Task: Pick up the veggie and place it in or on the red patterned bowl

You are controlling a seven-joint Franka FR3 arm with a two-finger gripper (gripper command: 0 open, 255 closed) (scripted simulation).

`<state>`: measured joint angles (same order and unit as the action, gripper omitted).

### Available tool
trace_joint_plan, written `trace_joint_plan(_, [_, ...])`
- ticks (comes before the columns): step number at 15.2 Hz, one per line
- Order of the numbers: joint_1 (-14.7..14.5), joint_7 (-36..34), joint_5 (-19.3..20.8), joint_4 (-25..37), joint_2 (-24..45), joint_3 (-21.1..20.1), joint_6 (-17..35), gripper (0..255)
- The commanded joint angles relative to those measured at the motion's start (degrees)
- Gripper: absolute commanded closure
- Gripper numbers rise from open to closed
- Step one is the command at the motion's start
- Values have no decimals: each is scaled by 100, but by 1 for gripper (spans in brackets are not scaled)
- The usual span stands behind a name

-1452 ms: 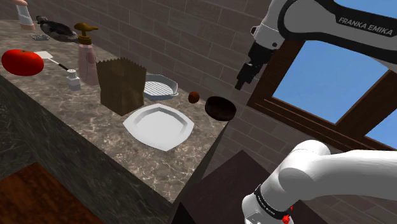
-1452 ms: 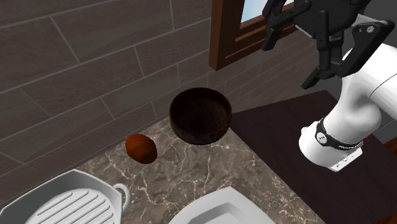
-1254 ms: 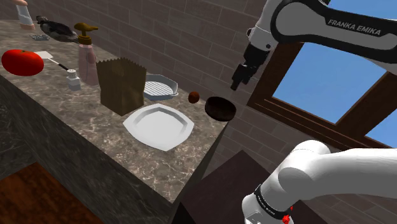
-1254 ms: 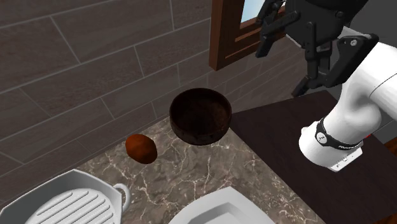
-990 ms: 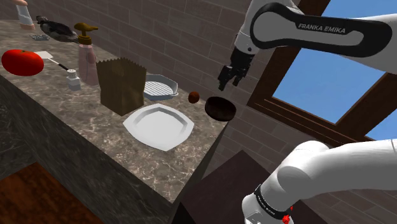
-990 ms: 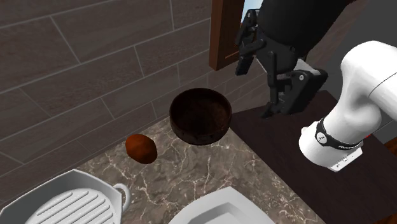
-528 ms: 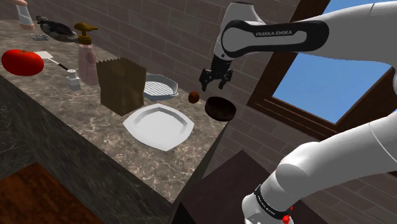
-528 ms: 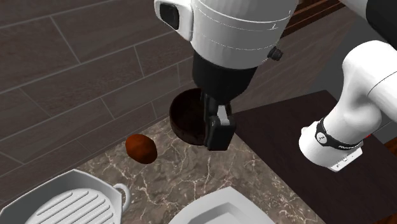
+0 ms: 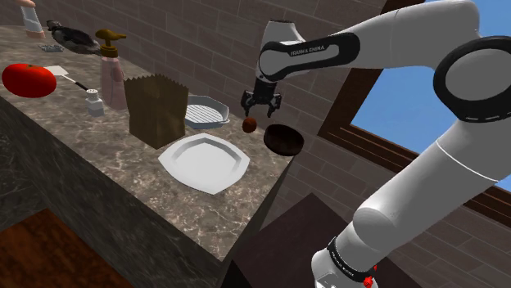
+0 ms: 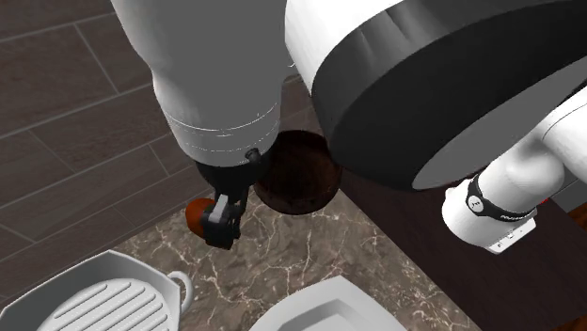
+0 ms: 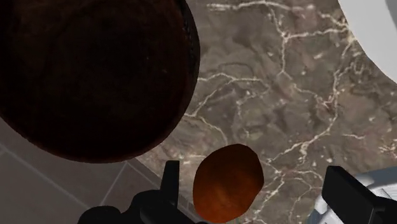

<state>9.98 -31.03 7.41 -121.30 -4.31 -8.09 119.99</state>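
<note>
Reddish-brown and egg-shaped, the veggie [image 11: 226, 181] lies on the marble table [image 9: 123, 147], in the middle of the shoulder view. It is close to the brick wall [image 9: 188, 49] and just beside the dark bowl [image 9: 284, 138], without touching it. The jaws are released and hang directly above it. In the wrist view one finger [image 11: 170, 184] is near its side and the other stands well apart, so nothing is held.

I judge the veggie to be light, firm and smooth. It may roll or slip away if it is pressed off centre. The best hold seems to be across its short width, at the middle.

To the veggie's left in the shoulder view stands a ribbed white dish [image 9: 205, 113], and further left a brown paper bag [image 9: 156, 110]. Lower in the frame lies a white plate [image 9: 205, 164]. The bowl's rim is the nearest obstacle for the finger on that side. The way to the bowl is short, but the veggie must be lifted over the rim.
</note>
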Motion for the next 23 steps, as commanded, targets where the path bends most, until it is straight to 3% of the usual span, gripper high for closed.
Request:
trace_joint_plan(1, [58,-400,105,326,452,18,84,0])
trace_joint_plan(7, [128,-1340,318,1281,1628,189,201,0])
trace_joint_plan(15, [150,-1393,403,1052,1903,235,702,0])
trace_joint_plan(22, [150,-1393,403,1053,1903,235,701,0])
trace_joint_plan(23, [150,-1393,403,1053,1903,235,701,255])
